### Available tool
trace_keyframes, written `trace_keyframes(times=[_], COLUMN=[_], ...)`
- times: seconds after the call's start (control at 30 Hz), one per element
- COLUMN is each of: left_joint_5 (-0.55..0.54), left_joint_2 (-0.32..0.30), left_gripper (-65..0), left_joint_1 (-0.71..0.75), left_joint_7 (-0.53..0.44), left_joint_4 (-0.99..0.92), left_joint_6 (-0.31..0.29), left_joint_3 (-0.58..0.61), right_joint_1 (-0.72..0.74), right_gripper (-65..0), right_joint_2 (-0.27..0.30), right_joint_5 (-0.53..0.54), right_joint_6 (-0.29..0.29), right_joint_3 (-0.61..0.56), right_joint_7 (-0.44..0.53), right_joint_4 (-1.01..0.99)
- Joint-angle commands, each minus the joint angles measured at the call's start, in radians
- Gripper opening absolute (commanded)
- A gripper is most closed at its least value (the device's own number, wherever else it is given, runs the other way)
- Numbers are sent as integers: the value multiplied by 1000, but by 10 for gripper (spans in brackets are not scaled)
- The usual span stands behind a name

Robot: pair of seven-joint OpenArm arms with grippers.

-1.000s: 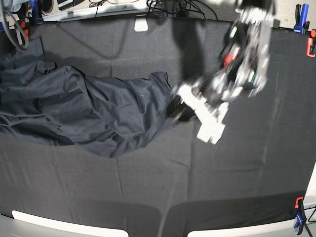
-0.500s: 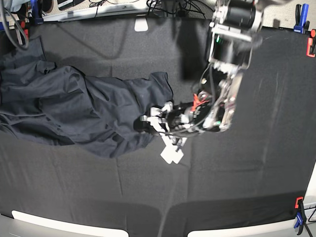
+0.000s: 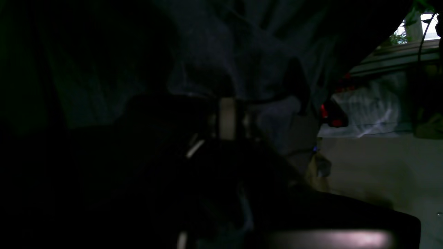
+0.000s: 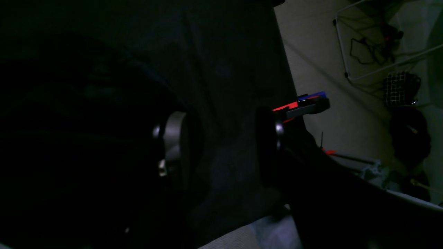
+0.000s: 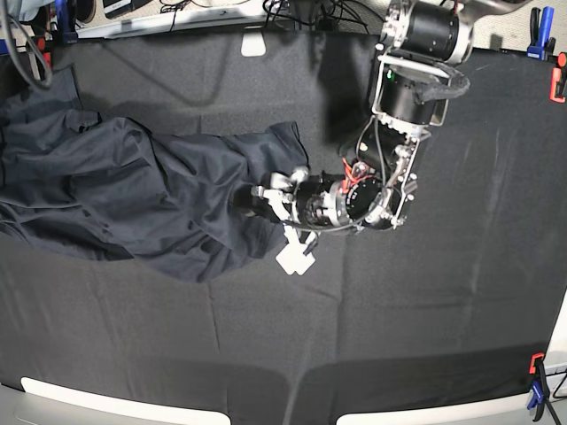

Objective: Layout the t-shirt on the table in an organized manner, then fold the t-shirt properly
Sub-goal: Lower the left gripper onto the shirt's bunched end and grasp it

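Observation:
The dark t-shirt (image 5: 115,195) lies crumpled across the left half of the table (image 5: 399,310), its right edge near the middle. My left arm reaches down from the back right, and my left gripper (image 5: 255,197) sits on that right edge, shut on a bunch of the fabric. In the dim left wrist view, folds of the t-shirt (image 3: 221,52) gather right at the left gripper (image 3: 226,117). My right arm is outside the base view. In the right wrist view, the right gripper (image 4: 221,141) stands open, its fingers (image 4: 174,138) well apart over dark cloth, with nothing between them.
Blue and red clamps (image 5: 536,40) hold the cloth at the back right corner, another clamp (image 5: 536,381) sits at the front right, and one clamp (image 4: 301,105) shows by the table edge. A white tag (image 5: 253,44) and cables (image 5: 301,11) line the back edge.
My left arm swung left and down from the table's middle onto the shirt's right edge, and its jaws closed there. The right gripper stayed open.

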Motion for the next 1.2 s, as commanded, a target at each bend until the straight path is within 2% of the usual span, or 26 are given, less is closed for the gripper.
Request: trace_keyframes(times=[0.0, 0.17, 0.33, 0.57, 0.67, 0.7, 0.77, 0.8, 0.97, 1.07, 1.17], left_joint_5=[-27, -27, -27, -26, 19, 56, 132, 164, 306, 315, 314], left_joint_2=[8, 5, -9, -9, -8, -9, -8, -9, -27, -40, -56], left_gripper=[-650, -650, -650, -650, -650, -599, -450, -416, -413, -413, -413], left_joint_1=[-27, -27, -26, -2, -3, -2, 6, 9, 31, 31, 31], left_joint_7=[1, 83, 60, 120, 91, 69, 50, 49, -40, -44, -90], left_joint_4=[15, 18, 60, 280, 313, 313, 312, 310, 309, 309, 309], left_joint_6=[-11, -11, -11, -11, -11, -11, -6, 17, 135, 198, 264], left_joint_3=[1, 1, 0, 0, 0, 0, 0, 0, 0, 0, 0], right_joint_1=[17, 17, 17, 18, 17, 17, 17, 17, 17, 17, 17], right_gripper=[-363, -363, -363, -363, -364, -364, -363, -364, -363, -364, -363], right_joint_2=[35, 35, 35, 25, 16, 14, 14, 14, 14, 14, 14], right_joint_5=[4, 4, 4, 8, 28, 38, 43, 45, 45, 45, 50], right_joint_6=[-14, -14, -14, -14, -14, -14, -14, -14, -14, -14, -14], right_joint_3=[10, 10, 10, 10, 10, 10, 10, 10, 10, 10, 10], right_joint_7=[16, 16, 16, 19, 17, 16, 15, 15, 15, 15, 15], right_joint_4=[17, 17, 17, 17, 17, 17, 17, 17, 17, 17, 17])
